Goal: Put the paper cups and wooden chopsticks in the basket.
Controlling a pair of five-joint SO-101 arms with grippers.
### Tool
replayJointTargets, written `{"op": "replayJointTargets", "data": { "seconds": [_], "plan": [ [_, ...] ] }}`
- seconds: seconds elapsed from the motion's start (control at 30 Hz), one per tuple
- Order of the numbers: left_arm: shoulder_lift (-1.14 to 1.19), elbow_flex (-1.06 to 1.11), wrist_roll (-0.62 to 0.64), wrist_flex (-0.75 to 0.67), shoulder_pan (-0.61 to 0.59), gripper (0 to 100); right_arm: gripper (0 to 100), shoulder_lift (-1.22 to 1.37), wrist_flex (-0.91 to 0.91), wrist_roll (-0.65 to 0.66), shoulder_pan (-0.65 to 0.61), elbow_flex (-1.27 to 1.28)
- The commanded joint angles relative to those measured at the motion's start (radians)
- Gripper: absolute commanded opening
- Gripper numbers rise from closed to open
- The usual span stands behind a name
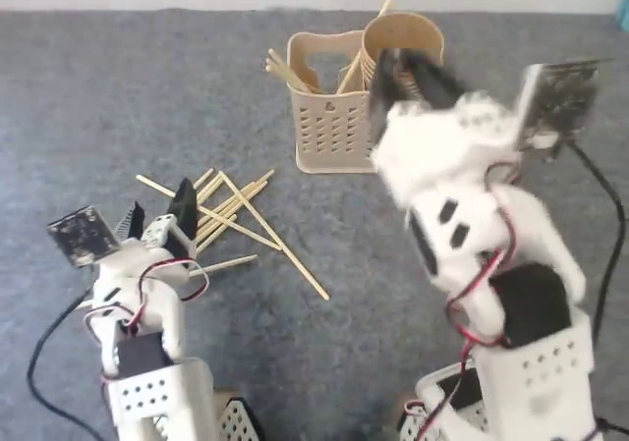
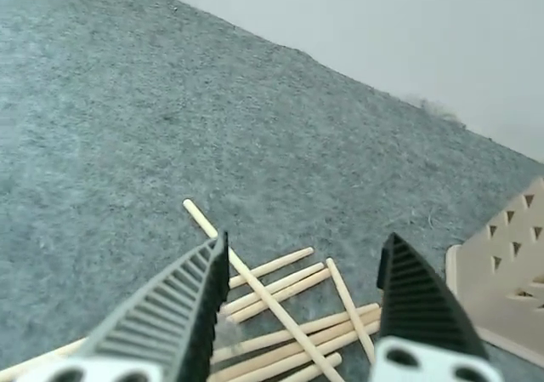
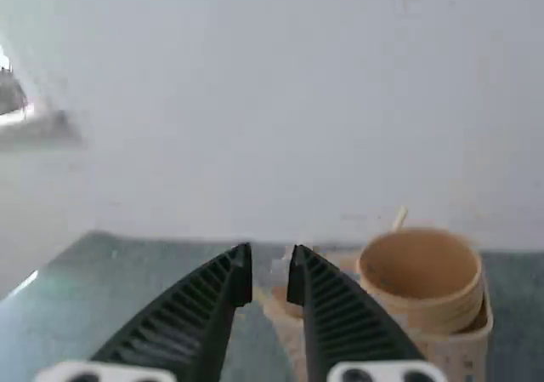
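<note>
now the left hand hangs released, jaws wide, just above the wooden chopsticks. they are pale thin sticks fanned on the grey carpet, long axes mostly slanting toward the basket. the right hand, barely parted and empty, sits by the basket, which holds the tan paper cups.

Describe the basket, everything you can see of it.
The basket is a beige, plastic-looking tub with rows of small holes in its walls and a handle cut-out in its raised rim. It stands upright on the grey carpet at the far side. Stacked paper cups and a few wooden chopsticks sit inside, poking above the rim.
</note>
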Motion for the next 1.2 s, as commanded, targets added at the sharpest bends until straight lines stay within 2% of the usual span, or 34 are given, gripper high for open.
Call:
{"op": "replayJointTargets", "data": {
  "seconds": [0.0, 0.13, 0.3, 0.47, 0.63, 0.73, 0.83, 1.03, 1.17],
  "plan": [
    [0.169, -0.105, 0.017, -0.074, -0.02, 27, 8.0, -0.004, 0.231, 0.032, -0.093, -0.011],
    [0.497, -0.226, 0.018, -0.166, -0.072, 27, 8.0, 0.065, 0.369, 0.041, -0.156, -0.008],
    [0.862, -0.41, 0.095, -0.213, -0.172, 27, 8.0, 0.165, 0.352, 0.041, -0.26, 0.14],
    [1.08, -0.559, 0.097, -0.216, -0.241, 27, 8.0, 0.225, 0.038, 0.037, -0.375, 0.433],
    [1.289, -0.684, 0.097, -0.276, -0.247, 27, 8.0, 0.254, -0.386, 0.034, -0.397, 0.706],
    [1.441, -0.843, 0.098, -0.186, -0.21, 27, 8.0, 0.263, -0.572, 0.038, -0.395, 0.83],
    [1.613, -1.047, 0.129, -0.046, -0.206, 25, 8.0, 0.275, -0.676, 0.038, -0.398, 0.904],
    [1.889, -1.428, 0.15, 0.235, -0.175, 23, 8.0, 0.288, -0.696, 0.04, -0.392, 0.921],
    [1.987, -1.569, 0.15, 0.287, -0.137, 23, 8.0, 0.288, -0.696, 0.04, -0.392, 0.922]
  ]
}}
